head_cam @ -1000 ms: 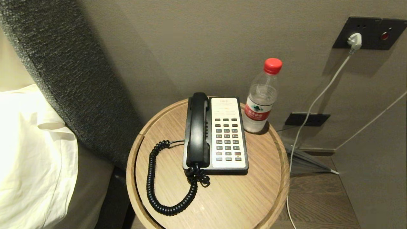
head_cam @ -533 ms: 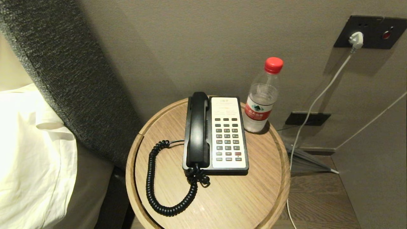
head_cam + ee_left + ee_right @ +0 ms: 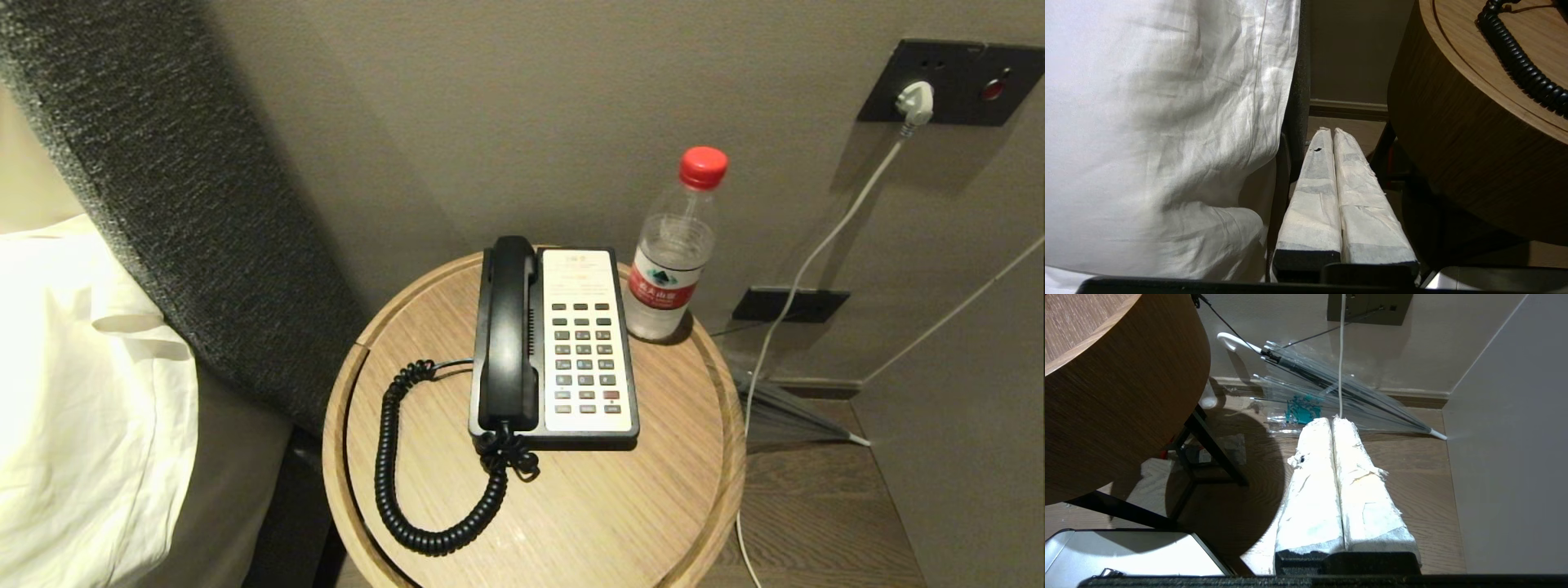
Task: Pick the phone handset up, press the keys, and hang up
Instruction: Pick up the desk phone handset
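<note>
Head view: neither arm visible | bedding (image 3: 82, 392) cut off at left | left gripper (image 3: 1329, 131) fingers together, low beside table (image 3: 571, 514) | phone handset (image 3: 508, 335) cradled on phone base (image 3: 584, 343) | bottle (image 3: 673, 261) | right gripper (image 3: 1331, 420) fingers together above floor, umbrella (image 3: 1331, 388) beyond.

Round wooden bedside table (image 3: 653, 490) with raised rim. Directly on its top: a phone base (image 3: 584, 343) cradling the phone handset (image 3: 508, 327), the coiled cord (image 3: 392, 482) looping leftward, and an upright red-capped water bottle (image 3: 673, 261) just right of the base.
</note>
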Robot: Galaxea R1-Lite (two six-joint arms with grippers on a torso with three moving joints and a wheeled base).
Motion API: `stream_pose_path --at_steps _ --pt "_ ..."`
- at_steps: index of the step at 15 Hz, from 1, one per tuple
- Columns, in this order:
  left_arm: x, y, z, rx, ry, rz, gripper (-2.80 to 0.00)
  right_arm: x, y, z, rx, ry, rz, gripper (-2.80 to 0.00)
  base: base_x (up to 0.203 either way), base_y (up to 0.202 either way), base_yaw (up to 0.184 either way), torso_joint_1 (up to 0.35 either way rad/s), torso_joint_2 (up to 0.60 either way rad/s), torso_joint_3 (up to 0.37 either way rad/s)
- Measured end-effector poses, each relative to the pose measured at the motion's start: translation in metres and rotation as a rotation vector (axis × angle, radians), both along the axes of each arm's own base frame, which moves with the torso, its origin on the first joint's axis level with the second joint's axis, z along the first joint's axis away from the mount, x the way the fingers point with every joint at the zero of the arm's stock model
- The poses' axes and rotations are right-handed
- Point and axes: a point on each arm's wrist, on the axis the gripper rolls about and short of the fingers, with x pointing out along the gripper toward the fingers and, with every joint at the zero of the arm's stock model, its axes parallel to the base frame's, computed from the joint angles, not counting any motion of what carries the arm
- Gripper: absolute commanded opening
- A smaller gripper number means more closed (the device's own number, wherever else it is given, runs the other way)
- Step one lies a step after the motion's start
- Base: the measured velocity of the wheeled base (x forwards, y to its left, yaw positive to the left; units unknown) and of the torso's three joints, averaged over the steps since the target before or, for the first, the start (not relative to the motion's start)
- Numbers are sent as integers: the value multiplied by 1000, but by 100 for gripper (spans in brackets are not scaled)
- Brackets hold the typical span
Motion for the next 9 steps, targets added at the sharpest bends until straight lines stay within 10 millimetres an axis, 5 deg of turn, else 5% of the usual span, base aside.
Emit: stream_pose_path --at_steps 6,9 --pt "-39 -2 79 1 -4 -94 -280 0 0 0 0 -1 0 -280 0 0 0 0 0 0" --pt "-37 -5 120 -15 140 -189 -280 0 0 0 0 -1 1 -280 0 0 0 0 0 0"
